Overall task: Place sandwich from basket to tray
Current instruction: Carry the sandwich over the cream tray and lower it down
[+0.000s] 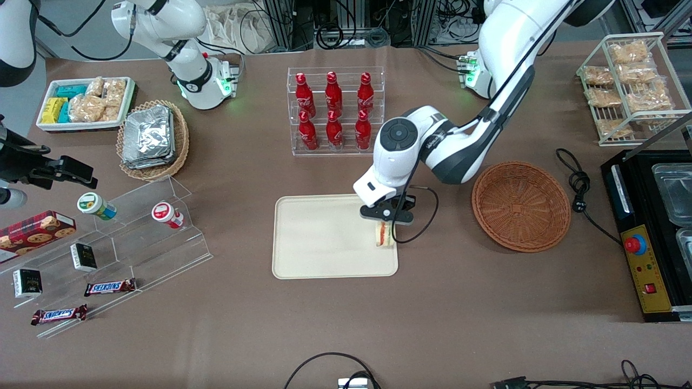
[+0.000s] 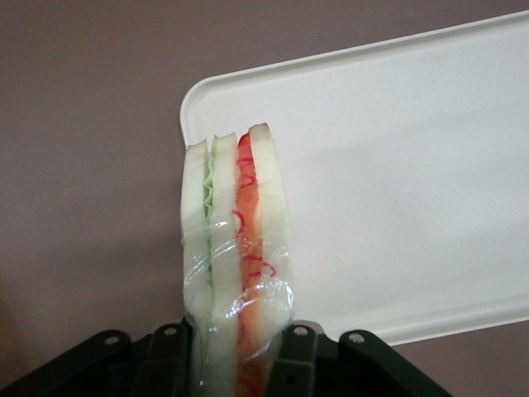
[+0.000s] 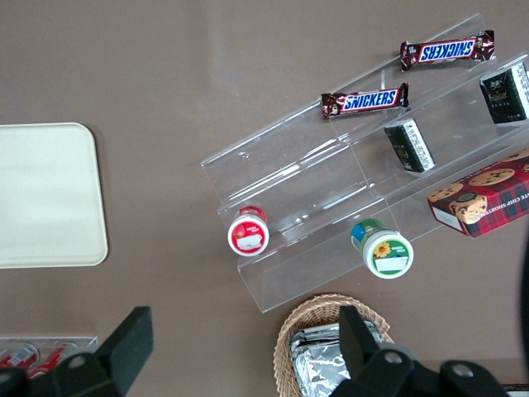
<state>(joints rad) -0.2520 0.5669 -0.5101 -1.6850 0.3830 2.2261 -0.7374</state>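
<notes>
Setting: bench and surroundings

Brown matte table (image 1: pixel 486 324) fills nearly the whole front view. Farther from the camera than its edge: grey floor (image 1: pixel 589 21), aluminium frame legs (image 1: pixel 281 21), tangled black cables (image 1: pixel 330 35), crumpled beige cloth (image 1: pixel 238 29). Lighting even, overhead; shadows soft and short

bottles (image 1: pixel 334 111): six red, two rows in a clear rack, farther from front camera than worktop (image 1: pixel 346 324) centre
foil packets (image 1: pixel 147 136): stacked in tan wicker basket (image 1: pixel 181 141), parked arm's end
white bin (image 1: pixel 85 102): snack bags plus yellow and teal packs, just beside the tan basket
acrylic steps (image 1: pixel 135 237): two capped tubs standing upright, two dark boxes
Snickers (image 1: pixel 110 287): two bars, low step
cookie box (image 1: pixel 33 230): red, parked arm's end
wire rack (image 1: pixel 630 86): bagged snacks, working arm's end
black machine (image 1: pixel 654 232): red button, steel pans
</notes>
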